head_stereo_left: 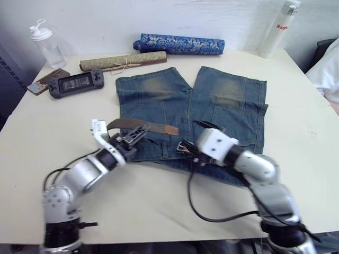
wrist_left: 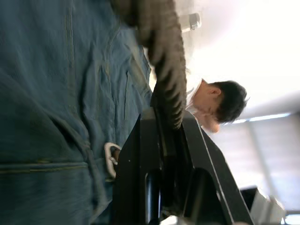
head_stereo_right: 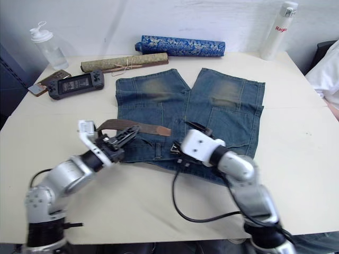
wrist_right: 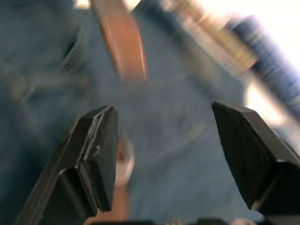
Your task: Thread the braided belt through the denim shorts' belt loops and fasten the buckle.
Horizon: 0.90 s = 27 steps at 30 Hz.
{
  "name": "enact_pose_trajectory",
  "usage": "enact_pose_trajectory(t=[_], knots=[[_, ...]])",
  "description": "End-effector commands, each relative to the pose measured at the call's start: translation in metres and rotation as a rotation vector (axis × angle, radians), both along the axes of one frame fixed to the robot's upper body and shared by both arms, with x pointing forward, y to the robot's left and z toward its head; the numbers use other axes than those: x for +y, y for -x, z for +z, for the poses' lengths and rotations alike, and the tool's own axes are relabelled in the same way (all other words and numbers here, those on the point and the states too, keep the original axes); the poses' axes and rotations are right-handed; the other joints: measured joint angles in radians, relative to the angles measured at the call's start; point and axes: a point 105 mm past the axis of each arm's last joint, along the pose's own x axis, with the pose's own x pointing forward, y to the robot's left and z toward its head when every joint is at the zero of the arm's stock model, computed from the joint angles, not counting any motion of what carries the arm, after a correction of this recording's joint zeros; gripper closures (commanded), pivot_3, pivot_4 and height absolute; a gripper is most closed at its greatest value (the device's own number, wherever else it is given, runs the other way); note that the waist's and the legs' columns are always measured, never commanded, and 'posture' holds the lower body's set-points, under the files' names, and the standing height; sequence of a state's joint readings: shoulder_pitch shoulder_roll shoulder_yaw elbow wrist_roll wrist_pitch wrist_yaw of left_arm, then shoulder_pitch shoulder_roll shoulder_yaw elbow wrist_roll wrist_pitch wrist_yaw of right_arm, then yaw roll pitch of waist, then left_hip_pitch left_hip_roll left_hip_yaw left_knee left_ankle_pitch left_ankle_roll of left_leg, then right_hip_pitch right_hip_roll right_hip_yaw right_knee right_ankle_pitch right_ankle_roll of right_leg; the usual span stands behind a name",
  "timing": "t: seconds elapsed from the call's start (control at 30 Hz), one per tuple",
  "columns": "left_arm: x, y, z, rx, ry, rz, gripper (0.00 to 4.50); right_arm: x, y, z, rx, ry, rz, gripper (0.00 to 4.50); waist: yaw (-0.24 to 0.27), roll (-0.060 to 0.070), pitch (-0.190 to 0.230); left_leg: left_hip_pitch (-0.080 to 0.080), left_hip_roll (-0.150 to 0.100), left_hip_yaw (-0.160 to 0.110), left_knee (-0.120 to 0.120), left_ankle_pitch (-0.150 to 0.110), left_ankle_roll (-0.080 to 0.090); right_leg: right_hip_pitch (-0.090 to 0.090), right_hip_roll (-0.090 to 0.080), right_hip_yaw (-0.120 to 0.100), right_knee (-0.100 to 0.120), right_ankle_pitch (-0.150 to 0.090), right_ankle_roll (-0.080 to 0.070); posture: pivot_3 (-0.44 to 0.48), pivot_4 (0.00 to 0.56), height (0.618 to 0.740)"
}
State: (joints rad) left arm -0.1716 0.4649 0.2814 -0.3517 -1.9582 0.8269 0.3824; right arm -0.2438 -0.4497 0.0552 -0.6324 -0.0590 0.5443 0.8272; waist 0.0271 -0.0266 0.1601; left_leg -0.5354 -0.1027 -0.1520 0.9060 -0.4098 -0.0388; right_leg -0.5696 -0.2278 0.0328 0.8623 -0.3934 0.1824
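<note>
- The denim shorts lay flat at the frame's centre on the table.
- The left gripper clenched the braided belt over the waistband.
- The right gripper, lower centre-right, stood spread, grasping nothing.

Shorts laid out mid-table, belt across the waistband, other items along the far edge.

The denim shorts lie on the table, waistband nearest the robot. The braided belt crosses the waistband's left part. Behind the shorts lie two rolled tubes; far left, a handheld console and a bottle; far right, another bottle.
</note>
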Motion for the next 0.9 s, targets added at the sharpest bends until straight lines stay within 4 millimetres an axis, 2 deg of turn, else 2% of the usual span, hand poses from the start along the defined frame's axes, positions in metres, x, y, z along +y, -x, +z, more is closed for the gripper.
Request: enact_pose_trajectory(t=[0.03,0.1,0.2,0.33,0.67,0.9], knots=[[0.010,0.015,0.002,-0.055,-0.073,-0.073,4.50,-0.006,0.021,0.021,0.145,-0.142,0.112,1.01,-0.002,0.001,0.000,0.000,0.002,0.000,0.000,0.000,-0.001,0.000,0.001,0.000,0.000,0.000,0.000,0.000,0.150,0.637],[0.014,0.018,-0.003,-0.045,-0.109,-0.092,4.50,-0.008,0.024,0.022,0.225,-0.169,0.134,1.01,-0.001,0.002,0.001,0.001,0.010,0.000,-0.001,-0.002,-0.003,0.000,0.004,-0.001,-0.002,0.000,-0.001,0.000,0.150,0.637],[0.015,0.021,-0.015,-0.022,-0.202,-0.112,4.50,-0.009,0.025,0.022,0.255,-0.165,0.134,1.01,0.001,0.002,0.001,0.001,0.012,0.000,-0.002,-0.003,-0.003,0.000,0.005,-0.002,-0.004,0.000,-0.001,0.000,0.150,0.637],[0.025,0.012,-0.013,-0.028,-0.214,-0.026,4.50,-0.006,0.026,0.020,0.275,-0.167,0.132,1.01,0.002,0.002,0.001,0.003,0.012,0.000,-0.011,-0.002,-0.004,0.001,0.003,-0.003,-0.014,0.001,-0.002,0.000,0.150,0.637],[0.038,0.014,-0.025,-0.005,-0.381,0.013,4.50,-0.001,0.031,0.019,0.286,-0.193,0.119,1.01,0.000,0.003,0.002,0.003,0.013,0.000,-0.014,-0.002,-0.004,0.001,0.004,-0.001,-0.020,0.004,0.001,0.000,0.150,0.637],[0.034,0.019,-0.027,-0.034,-0.421,-0.015,4.50,0.002,0.030,0.019,0.292,-0.210,0.118,1.01,0.001,0.003,0.002,0.003,0.013,0.000,-0.014,-0.002,-0.003,0.001,0.004,-0.001,-0.022,0.005,0.002,0.000,0.150,0.637]])
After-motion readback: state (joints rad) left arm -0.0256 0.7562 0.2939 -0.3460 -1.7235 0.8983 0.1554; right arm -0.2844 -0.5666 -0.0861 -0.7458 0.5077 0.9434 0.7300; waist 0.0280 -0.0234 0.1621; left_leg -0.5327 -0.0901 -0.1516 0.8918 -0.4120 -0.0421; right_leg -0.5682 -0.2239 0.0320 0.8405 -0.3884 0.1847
